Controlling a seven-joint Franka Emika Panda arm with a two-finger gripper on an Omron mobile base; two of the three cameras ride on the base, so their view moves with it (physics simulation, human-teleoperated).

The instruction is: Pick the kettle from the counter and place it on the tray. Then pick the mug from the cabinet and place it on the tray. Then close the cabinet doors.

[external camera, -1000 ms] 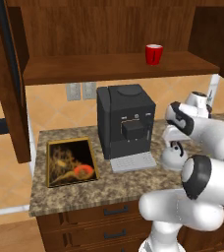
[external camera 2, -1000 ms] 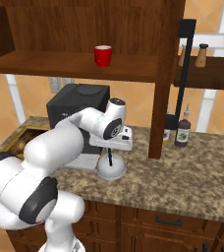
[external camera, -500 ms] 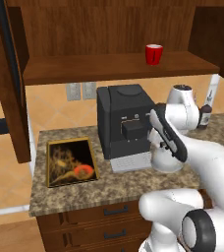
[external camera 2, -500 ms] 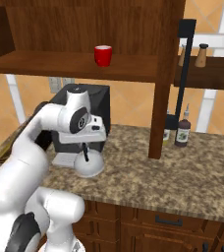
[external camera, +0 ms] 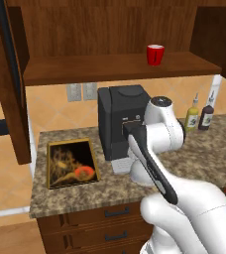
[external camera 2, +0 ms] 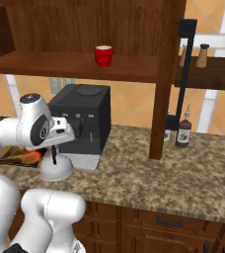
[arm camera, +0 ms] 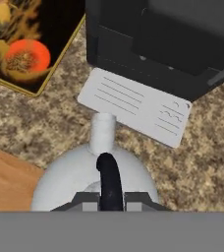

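Note:
The silver-white kettle [arm camera: 84, 174] hangs from its black arched handle [arm camera: 109, 179], and my gripper [arm camera: 109, 201] is shut on that handle. It sits low at the counter's [external camera 2: 149, 183] front edge, spout toward the coffee machine's drip plate; whether it touches the granite is unclear. In the right base view the kettle [external camera 2: 55, 170] is under my gripper [external camera 2: 54, 154]. The gold-rimmed tray [external camera: 70, 163] lies just left of it, also seen as tray [arm camera: 30, 49]. The red mug [external camera: 155, 54] stands on the cabinet shelf [external camera: 110, 69], mug [external camera 2: 103, 55].
The black coffee machine [external camera: 117, 119] stands right behind the kettle, its grey drip plate [arm camera: 133, 106] close to the spout. Both cabinet doors hang open: left door [external camera: 8, 89], right door [external camera 2: 166, 74]. Bottles [external camera: 200, 115] stand at the counter's right rear.
My arm has swung left along the counter's front with the kettle in its grip, from right of the coffee machine to in front of it, nearer the tray.

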